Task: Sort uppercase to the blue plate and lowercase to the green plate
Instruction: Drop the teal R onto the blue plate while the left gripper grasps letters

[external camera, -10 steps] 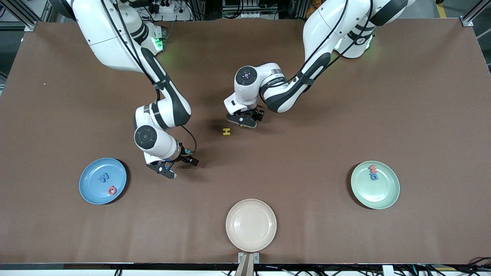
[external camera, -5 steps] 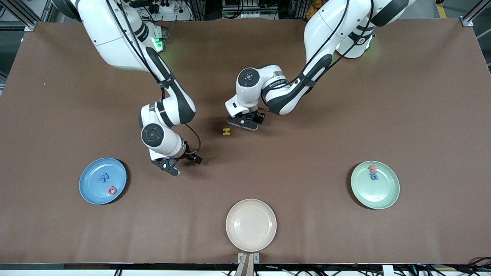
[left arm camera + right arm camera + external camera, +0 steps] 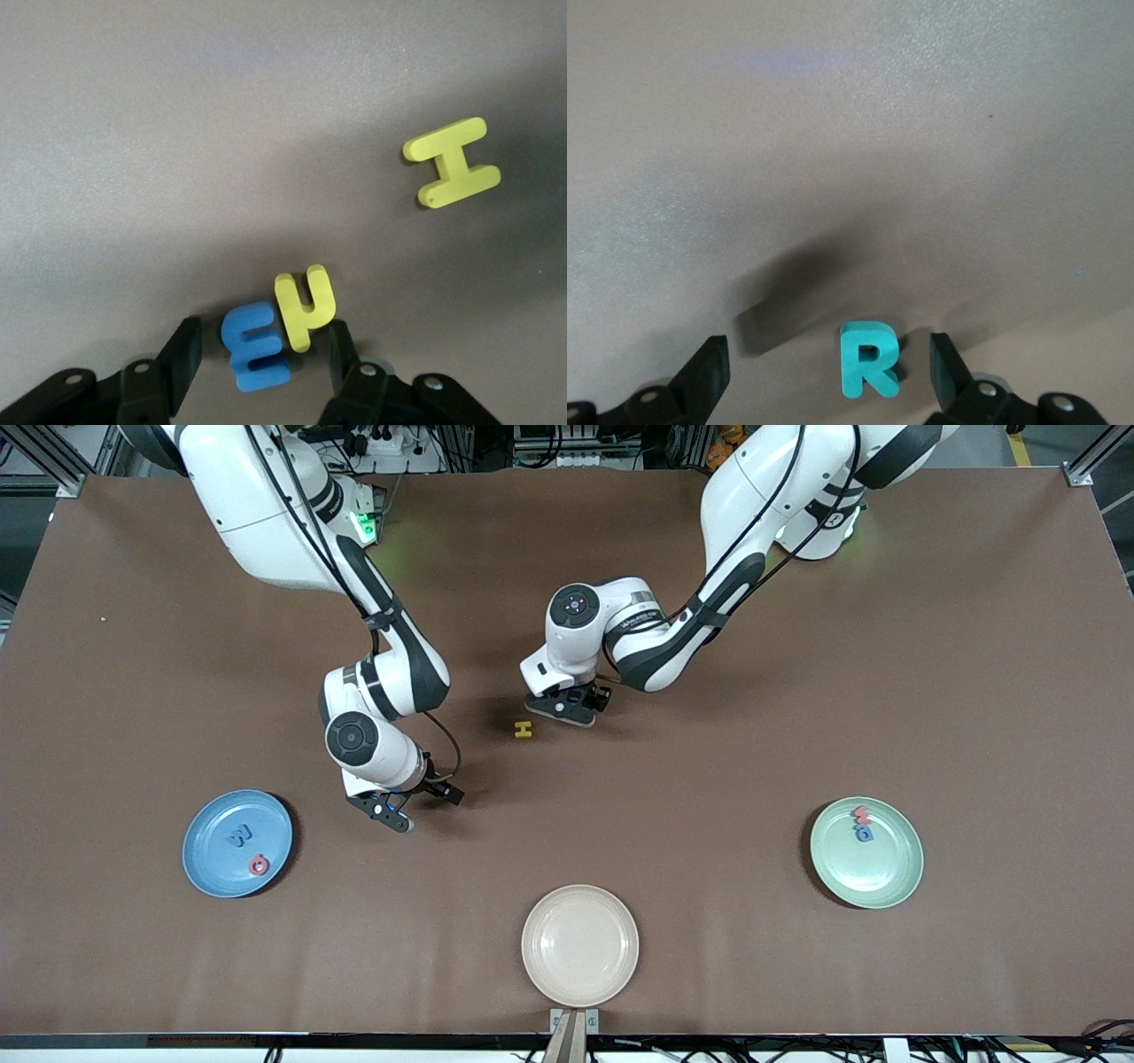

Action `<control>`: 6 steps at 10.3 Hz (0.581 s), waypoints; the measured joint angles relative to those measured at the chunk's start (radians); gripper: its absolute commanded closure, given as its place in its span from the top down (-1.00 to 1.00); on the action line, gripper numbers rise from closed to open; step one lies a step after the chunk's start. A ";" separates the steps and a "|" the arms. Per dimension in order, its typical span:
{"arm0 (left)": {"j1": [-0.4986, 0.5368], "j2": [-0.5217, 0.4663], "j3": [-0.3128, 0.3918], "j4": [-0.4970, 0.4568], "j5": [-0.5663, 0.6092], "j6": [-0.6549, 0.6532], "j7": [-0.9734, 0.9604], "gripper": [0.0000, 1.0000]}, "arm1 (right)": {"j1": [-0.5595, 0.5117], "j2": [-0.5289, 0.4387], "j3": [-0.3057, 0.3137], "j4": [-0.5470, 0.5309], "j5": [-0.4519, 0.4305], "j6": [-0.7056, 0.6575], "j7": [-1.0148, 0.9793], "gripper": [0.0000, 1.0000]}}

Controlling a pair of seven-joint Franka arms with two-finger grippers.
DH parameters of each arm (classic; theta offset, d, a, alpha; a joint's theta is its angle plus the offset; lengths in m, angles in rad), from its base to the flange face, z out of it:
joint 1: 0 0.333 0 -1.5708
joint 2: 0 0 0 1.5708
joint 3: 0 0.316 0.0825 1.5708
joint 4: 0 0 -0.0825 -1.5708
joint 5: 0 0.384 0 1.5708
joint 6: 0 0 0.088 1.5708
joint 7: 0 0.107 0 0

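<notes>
Front view. We see the blue plate (image 3: 236, 843) toward the right arm's end of the table, holding a blue N (image 3: 239, 835) and a red ring (image 3: 258, 864), so two capitals look sorted. The green plate (image 3: 866, 852) toward the left arm's end holds a red m (image 3: 861, 813) and a blue letter (image 3: 863, 833), touching. A cream plate (image 3: 579, 945) lies bare, nearest the camera, between them. The H (image 3: 523, 730) lies on the table mid-way, unsorted. The left gripper (image 3: 562, 708) sits low just beside the H; the right gripper (image 3: 386, 814) is low over the table between the H and the blue plate. From here both hide whatever is under them.

Left wrist view. The left gripper (image 3: 262, 359) has its fingers spread wide, gripping nothing. Between them lie a blue m (image 3: 258, 346) and a yellow h (image 3: 306, 305), touching each other. We judge the fingers straddle the pair for a pick, and two letters in one span risks a double grab. The H (image 3: 452, 163) lies apart.

Right wrist view. The right gripper (image 3: 830, 367) is likewise wide apart and holds nothing; the R (image 3: 869, 358) lies flat on the table between its fingers, nearer one. We judge this a lined-up grasp, bound for the blue plate. Only the wrist views show the R, blue m and h.
</notes>
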 measured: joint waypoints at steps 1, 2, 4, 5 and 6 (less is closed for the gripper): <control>0.000 0.000 0.000 0.000 0.001 0.000 0.000 0.19 | 0.000 0.000 0.000 0.000 0.000 0.000 0.000 1.00; 0.001 0.000 0.000 0.000 0.001 0.000 0.000 0.12 | 0.000 0.000 0.000 -0.001 -0.001 0.000 0.000 1.00; 0.001 -0.001 0.000 0.000 0.002 0.000 0.000 -0.09 | 0.000 0.001 0.000 -0.008 -0.001 0.001 0.000 0.95; 0.002 -0.002 0.000 0.001 0.003 0.000 0.000 -0.25 | 0.000 0.001 0.000 -0.011 -0.001 0.002 0.000 0.57; 0.002 -0.003 0.000 0.001 0.005 -0.002 0.000 -0.37 | 0.000 0.001 0.000 -0.013 -0.002 0.002 0.000 -0.49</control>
